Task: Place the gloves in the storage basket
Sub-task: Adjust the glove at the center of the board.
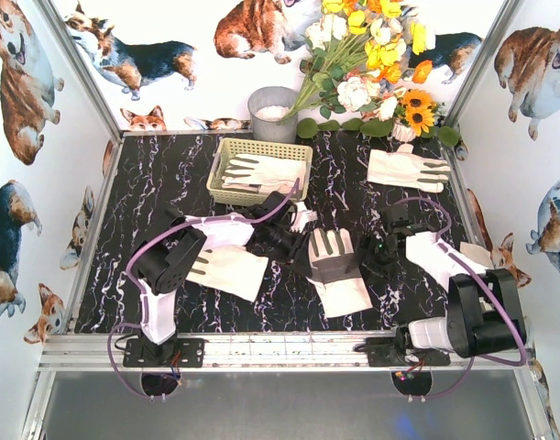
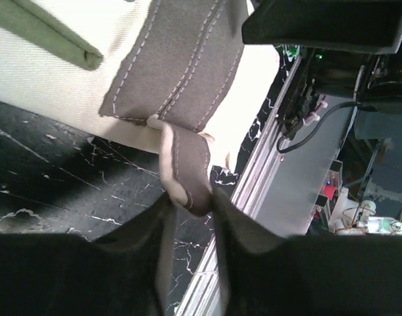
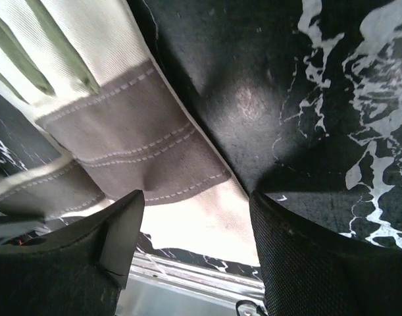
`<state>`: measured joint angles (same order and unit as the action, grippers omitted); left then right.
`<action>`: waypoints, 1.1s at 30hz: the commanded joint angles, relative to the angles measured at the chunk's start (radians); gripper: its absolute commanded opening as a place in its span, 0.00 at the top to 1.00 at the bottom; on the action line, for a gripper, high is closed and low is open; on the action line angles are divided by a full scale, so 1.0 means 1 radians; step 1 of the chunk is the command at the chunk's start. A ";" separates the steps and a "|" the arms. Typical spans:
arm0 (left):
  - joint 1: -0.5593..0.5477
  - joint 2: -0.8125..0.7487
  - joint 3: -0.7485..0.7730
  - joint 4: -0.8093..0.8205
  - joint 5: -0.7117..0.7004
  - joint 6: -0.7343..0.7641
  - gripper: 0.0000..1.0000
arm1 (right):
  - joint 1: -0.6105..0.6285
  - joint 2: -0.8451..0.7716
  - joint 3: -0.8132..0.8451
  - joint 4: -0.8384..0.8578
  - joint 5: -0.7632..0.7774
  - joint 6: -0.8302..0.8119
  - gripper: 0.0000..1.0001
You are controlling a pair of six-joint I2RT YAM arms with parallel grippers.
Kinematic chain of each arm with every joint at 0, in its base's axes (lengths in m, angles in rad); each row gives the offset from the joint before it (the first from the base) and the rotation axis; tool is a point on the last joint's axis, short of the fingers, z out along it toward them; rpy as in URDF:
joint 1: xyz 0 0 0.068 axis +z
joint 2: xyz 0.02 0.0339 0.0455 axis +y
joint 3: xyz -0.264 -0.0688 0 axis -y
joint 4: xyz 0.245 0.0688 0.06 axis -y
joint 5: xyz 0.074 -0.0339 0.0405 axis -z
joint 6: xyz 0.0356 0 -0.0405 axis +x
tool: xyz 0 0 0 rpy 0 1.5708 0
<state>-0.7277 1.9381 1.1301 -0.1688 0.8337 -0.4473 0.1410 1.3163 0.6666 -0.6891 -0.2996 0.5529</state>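
Several cream-white gloves with grey patches lie on the black marbled table. One glove (image 1: 259, 172) rests inside the pale yellow storage basket (image 1: 261, 145) at the back. The centre glove (image 1: 339, 275) lies palm up. My left gripper (image 1: 293, 243) is at its left edge, and in the left wrist view the gripper (image 2: 191, 204) is shut on that glove's grey thumb (image 2: 186, 168). My right gripper (image 1: 376, 257) stands open at the same glove's right side; its wrist view shows the gripper (image 3: 197, 197) straddling the glove's cream edge (image 3: 207, 224). Other gloves lie at the left (image 1: 229, 272), back right (image 1: 408, 170) and right (image 1: 433, 255).
A round grey pot (image 1: 272, 112) and a bunch of artificial flowers (image 1: 371, 55) stand against the back wall. Corgi-printed walls close in three sides. An aluminium rail (image 1: 280, 348) runs along the near edge, with both arm bases on it.
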 commanded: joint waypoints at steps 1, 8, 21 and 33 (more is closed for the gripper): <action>0.025 -0.011 0.020 -0.019 -0.052 0.015 0.89 | -0.004 -0.005 -0.026 0.058 -0.044 -0.014 0.35; 0.107 -0.057 -0.056 -0.040 -0.110 0.027 1.00 | -0.003 0.033 -0.059 0.138 -0.103 0.018 0.55; 0.169 -0.115 -0.017 -0.195 -0.187 0.123 0.53 | 0.026 0.008 0.077 0.077 -0.068 0.047 0.49; 0.243 -0.460 0.103 -0.315 -0.484 0.103 0.15 | -0.110 -0.247 0.141 0.133 0.129 0.385 0.37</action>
<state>-0.5430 1.5558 1.1755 -0.4549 0.4889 -0.3183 0.0925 1.0901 0.8097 -0.6571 -0.2401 0.7685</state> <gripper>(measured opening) 0.832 0.628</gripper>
